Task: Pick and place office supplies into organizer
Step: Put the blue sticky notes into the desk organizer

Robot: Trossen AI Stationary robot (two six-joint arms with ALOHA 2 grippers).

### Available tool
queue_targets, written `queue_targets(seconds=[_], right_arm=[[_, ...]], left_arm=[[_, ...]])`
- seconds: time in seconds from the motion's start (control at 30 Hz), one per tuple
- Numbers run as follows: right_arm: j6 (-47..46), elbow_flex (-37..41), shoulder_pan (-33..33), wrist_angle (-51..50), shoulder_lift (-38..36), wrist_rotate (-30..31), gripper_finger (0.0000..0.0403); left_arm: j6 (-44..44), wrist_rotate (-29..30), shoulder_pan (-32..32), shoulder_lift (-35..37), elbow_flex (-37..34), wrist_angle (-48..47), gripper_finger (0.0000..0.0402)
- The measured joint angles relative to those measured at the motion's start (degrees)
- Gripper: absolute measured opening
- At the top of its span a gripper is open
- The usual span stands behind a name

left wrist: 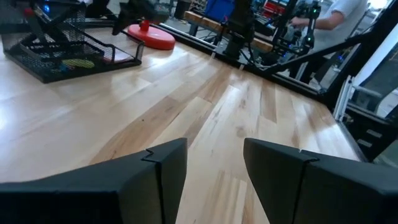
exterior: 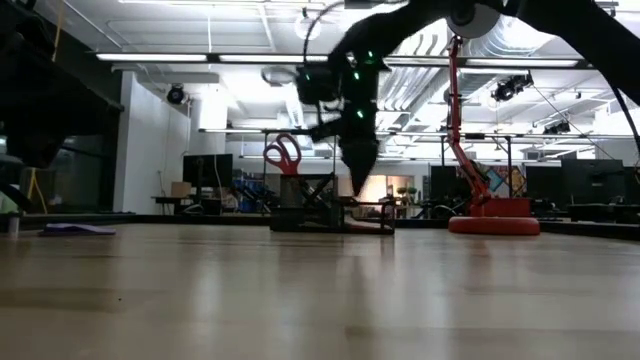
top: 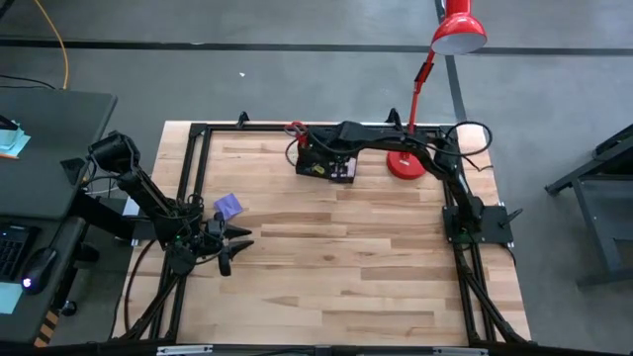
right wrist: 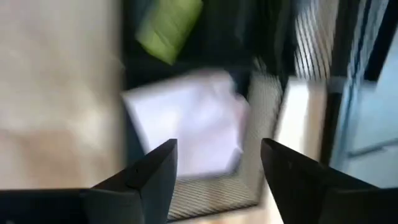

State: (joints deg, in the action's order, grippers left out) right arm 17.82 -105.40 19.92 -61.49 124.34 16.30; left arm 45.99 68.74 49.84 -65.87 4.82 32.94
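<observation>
Right gripper over the black wire-mesh desk organizer (top: 326,163) at the far edge of the wooden table (top: 336,267).

A pale square note pad (right wrist: 186,121) lies in the organizer's low tray beside a yellow-green piece (right wrist: 169,25), and red-handled scissors (exterior: 283,155) stand in its taller cup section. The right gripper (right wrist: 214,165) hangs directly above the pad, fingers apart and empty. A red desk lamp (top: 407,163) stands just beside the organizer. A purple note pad (top: 228,206) lies near the left gripper (left wrist: 214,168), which is raised at the table's left side, fingers parted, holding nothing.
</observation>
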Motion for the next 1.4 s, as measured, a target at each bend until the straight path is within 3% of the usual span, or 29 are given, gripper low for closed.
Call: queue_targets(seconds=[0.3, 0.43, 0.57, 0.73, 1.03, 1.13, 1.27, 1.4], right_arm=[[-16.0, -4.6, -9.1, -4.9, -0.1, -9.0, 0.0223], [-22.0, -4.8, -14.1, -6.2, -0.1, -9.6, 0.0222], [-29.5, -4.7, -20.3, -7.3, -0.1, -12.1, 0.0222], [-26.8, -4.3, -31.9, -2.6, -0.1, -17.0, 0.0222], [-23.3, -2.3, -47.2, 30.5, -0.7, -14.4, 0.0222], [-24.7, 7.0, -49.0, 45.0, -1.4, -11.9, 0.0222], [-26.4, 22.2, -50.8, 72.7, -2.8, -8.9, 0.0222], [-28.1, 32.2, -53.1, 94.1, -4.5, -7.8, 0.0222]], left_arm=[[-3.9, 2.7, -0.6, 0.0, 0.0, 0.2, 0.015], [-5.2, 2.6, -3.9, 1.0, 0.1, 0.5, 0.015], [-8.7, -1.7, -6.9, 2.0, 1.4, 0.4, 0.015], [-10.7, -5.5, -8.3, 2.1, 3.9, 0.4, 0.015], [-9.9, -4.7, -8.2, 2.1, 6.3, 0.3, 0.015], [-9.5, -5.3, -8.2, 2.1, 6.4, 0.7, 0.015], [-9.5, -7.5, -8.2, 2.1, 6.4, 1.0, 0.015], [-15.6, -7.8, -8.2, 2.1, 6.8, 0.5, 0.015]])
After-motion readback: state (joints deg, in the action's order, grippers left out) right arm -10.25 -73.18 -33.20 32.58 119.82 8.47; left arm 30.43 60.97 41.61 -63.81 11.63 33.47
